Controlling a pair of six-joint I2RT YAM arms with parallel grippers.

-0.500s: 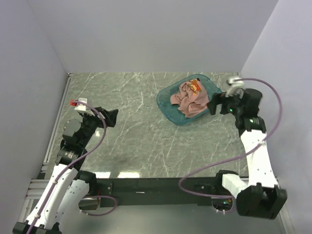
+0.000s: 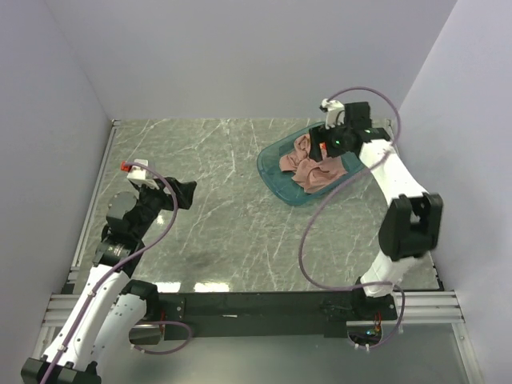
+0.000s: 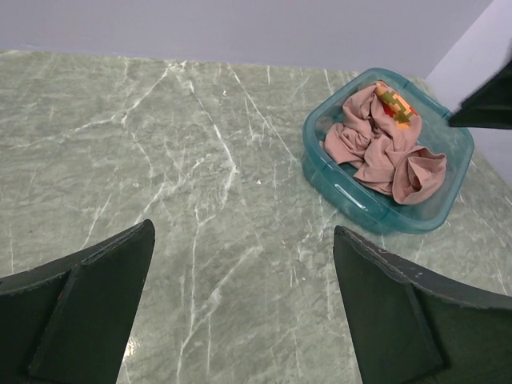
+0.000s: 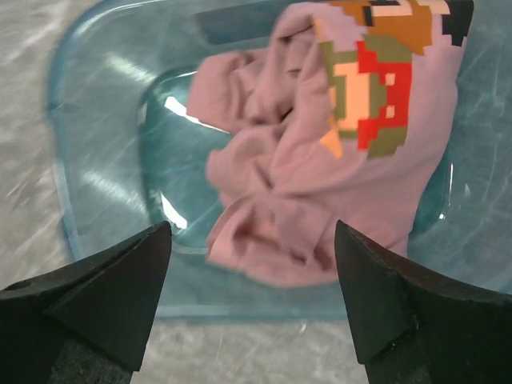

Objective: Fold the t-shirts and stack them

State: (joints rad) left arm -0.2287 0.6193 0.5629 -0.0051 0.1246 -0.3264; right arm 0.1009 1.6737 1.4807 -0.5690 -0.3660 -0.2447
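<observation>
A crumpled dusty-pink t-shirt (image 2: 307, 170) lies in a translucent teal bin (image 2: 276, 178) at the back right of the marble table. Its pixel-art print (image 4: 368, 88) faces up. My right gripper (image 2: 322, 150) hovers over the bin, above the shirt. It is open, with the shirt (image 4: 320, 160) showing between and beyond its fingers and nothing held. My left gripper (image 2: 186, 192) hangs over the left half of the table, far from the bin, open and empty. From the left wrist the t-shirt (image 3: 376, 148) and the bin (image 3: 356, 202) lie ahead to the right.
White walls close in the table at the back and on both sides. The bin (image 4: 104, 120) sits near the right wall. A purple cable (image 2: 308, 232) loops from the right arm over the table's right half.
The right arm has swung from the right of the bin to over it, elbow raised, and its gripper now points down at the shirt. The left arm has barely moved.
</observation>
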